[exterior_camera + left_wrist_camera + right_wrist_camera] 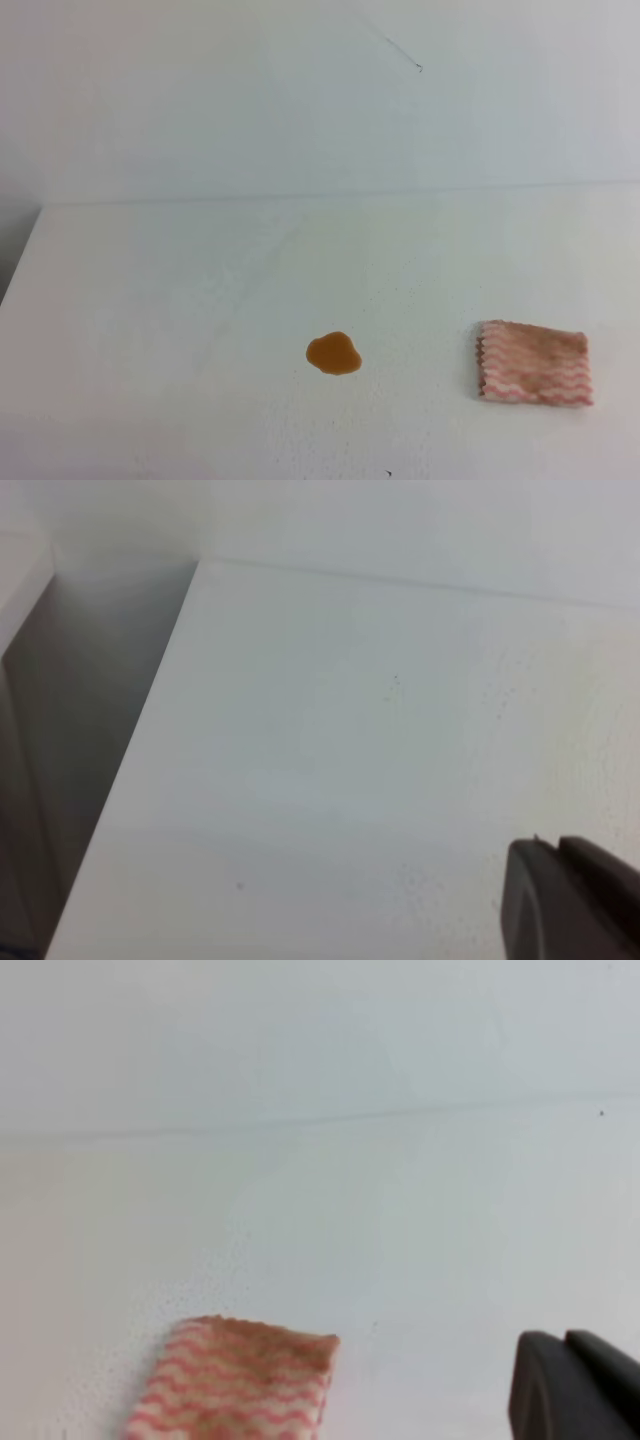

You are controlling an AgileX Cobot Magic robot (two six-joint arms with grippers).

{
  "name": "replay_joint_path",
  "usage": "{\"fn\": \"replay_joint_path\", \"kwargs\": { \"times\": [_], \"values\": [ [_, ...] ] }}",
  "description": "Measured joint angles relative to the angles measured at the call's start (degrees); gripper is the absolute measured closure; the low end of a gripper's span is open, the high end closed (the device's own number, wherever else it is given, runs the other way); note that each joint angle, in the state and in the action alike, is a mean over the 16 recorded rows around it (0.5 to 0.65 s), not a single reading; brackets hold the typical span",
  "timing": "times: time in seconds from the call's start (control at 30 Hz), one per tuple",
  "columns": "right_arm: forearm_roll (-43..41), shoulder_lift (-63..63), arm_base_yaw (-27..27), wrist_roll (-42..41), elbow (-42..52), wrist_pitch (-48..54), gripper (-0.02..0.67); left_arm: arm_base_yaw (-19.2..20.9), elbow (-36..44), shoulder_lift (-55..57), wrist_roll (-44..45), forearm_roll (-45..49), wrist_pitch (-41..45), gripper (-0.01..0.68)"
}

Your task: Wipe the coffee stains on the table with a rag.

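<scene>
The coffee stain (334, 353) is one small orange-brown blot on the white table (180, 300), near the front middle. The rag (535, 362), folded, with pink and white zigzag stripes, lies flat to the stain's right, apart from it. It also shows in the right wrist view (235, 1380) at the bottom left. Neither gripper shows in the exterior high view. My left gripper (575, 905) and my right gripper (575, 1385) each show only as a dark finger part in the lower right corner, above bare table. Whether they are open or shut is not visible.
A white wall (300, 100) rises behind the table's back edge, with a thin dark mark (405, 55) on it. The table's left edge drops into a shadowed gap (80, 740).
</scene>
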Motion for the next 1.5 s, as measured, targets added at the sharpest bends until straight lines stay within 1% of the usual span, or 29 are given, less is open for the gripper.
{"fn": "replay_joint_path", "kwargs": {
  "times": [0.23, 0.33, 0.43, 0.6, 0.8, 0.9, 1.1, 1.33, 1.43, 1.5],
  "values": [
    [1.24, 4.86, 0.01, -5.19, -6.69, 5.66, 0.649, 0.0, 0.0, 0.0, 0.0, 0.0, 0.06, 0.675],
    [2.5, 9.19, 0.19, -7.75, -10.58, 9.47, 0.627, 0.0, 0.0, 0.0, 0.0, 0.0, 0.06, 0.675],
    [4.77, 15.1, 1.05, -10.72, -14.4, 12.75, 0.572, 0.0, 0.0, 0.0, 0.0, 0.0, 0.18, 0.675],
    [8.6, 27.45, 4.28, -15.04, -19.83, 16.05, 0.451, 0.0, 0.0, 0.0, 0.0, 0.0, 0.18, 0.675],
    [11.12, 42.89, 10.12, -19.34, -24.42, 15.09, 0.311, 0.0, 0.0, 0.0, -0.01, 0.0, 0.35, 0.675],
    [10.45, 49.99, 13.03, -19.53, -26.42, 13.88, 0.271, 0.0, 0.0, 0.0, -0.01, 0.0, 0.3, 0.675],
    [7.09, 61.59, 16.56, -17.74, -30.39, 11.6, 0.261, 0.0, 0.0, 0.0, 0.0, -0.01, 0.18, 0.675],
    [3.53, 71.68, 17.74, -15.29, -34.73, 12.24, 0.262, 0.0, 0.0, 0.0, 0.0, 0.0, 0.18, 0.675],
    [1.77, 75.12, 18.14, -14.63, -36.38, 13.58, 0.278, 0.0, 0.0, 0.0, -0.01, 0.0, 0.3, 0.675],
    [0.59, 77.14, 18.55, -14.25, -37.38, 14.63, 0.309, 0.0, 0.0, 0.0, -0.01, 0.01, 0.3, 0.675]
  ]
}}
